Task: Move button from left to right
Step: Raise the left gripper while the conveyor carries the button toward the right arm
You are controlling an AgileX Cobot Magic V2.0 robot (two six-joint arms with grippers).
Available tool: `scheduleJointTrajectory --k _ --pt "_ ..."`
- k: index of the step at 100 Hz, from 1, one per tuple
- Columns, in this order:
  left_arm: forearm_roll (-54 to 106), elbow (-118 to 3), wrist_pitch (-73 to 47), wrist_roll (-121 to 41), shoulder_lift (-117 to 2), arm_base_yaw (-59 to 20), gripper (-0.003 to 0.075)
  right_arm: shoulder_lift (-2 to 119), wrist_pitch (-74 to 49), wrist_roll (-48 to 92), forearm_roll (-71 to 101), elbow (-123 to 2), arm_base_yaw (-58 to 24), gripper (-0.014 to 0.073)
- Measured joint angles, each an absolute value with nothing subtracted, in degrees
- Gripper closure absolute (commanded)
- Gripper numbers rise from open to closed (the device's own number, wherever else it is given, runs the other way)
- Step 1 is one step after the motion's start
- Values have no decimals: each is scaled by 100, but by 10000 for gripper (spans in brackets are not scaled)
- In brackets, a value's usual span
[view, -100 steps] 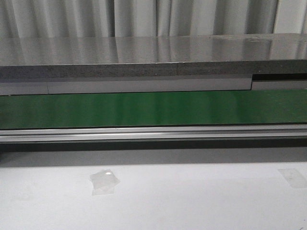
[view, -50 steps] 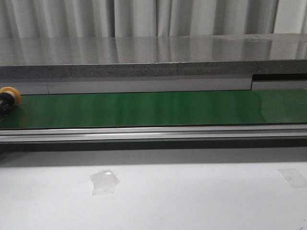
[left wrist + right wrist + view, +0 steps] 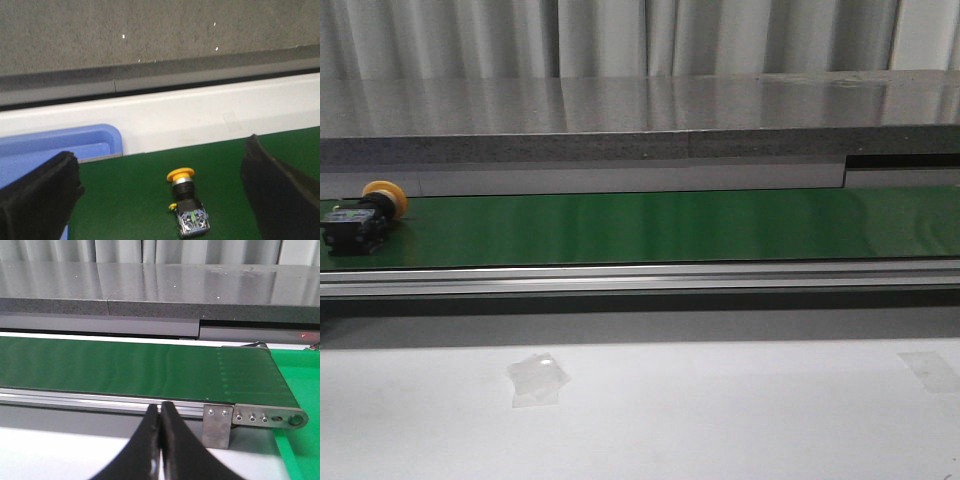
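Carried further along since half a second ago, the button (image 3: 365, 215) now lies on its side at the green conveyor belt's (image 3: 650, 225) left end. Left gripper (image 3: 165, 200) is spread wide higher than it, untouching. Right gripper (image 3: 160, 440) is pressed together, empty.

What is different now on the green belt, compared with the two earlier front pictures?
The yellow-capped push-button with a black body has come in from the left edge and travelled right along the green conveyor belt; one second ago it was absent. Nothing grips it. The clear plastic scrap on the white table stayed put.
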State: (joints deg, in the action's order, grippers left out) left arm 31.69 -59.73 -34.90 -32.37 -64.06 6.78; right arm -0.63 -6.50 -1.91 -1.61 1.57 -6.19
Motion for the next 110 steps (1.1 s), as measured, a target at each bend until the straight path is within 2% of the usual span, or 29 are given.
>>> scheduleJointTrajectory --k 28,46,81,102,110 --pt "3203 -4435 -1720 -3318 -4886 -293 92 -63 -650 -191 -161 157 -619 662" --pt "3223 -3467 -962 -3331 -4133 -483 92 -63 -650 -191 -161 157 -619 662" --pt "3237 -2473 -677 -3331 -2875 -492 92 -63 -650 -191 -161 157 -619 662" --pt "3244 -2235 -651 -3331 -2710 -492 93 -63 -650 -191 -161 157 -619 662" --pt "3244 -2226 -629 -3331 -2710 -492 122 -63 -650 -191 -161 157 -619 662"
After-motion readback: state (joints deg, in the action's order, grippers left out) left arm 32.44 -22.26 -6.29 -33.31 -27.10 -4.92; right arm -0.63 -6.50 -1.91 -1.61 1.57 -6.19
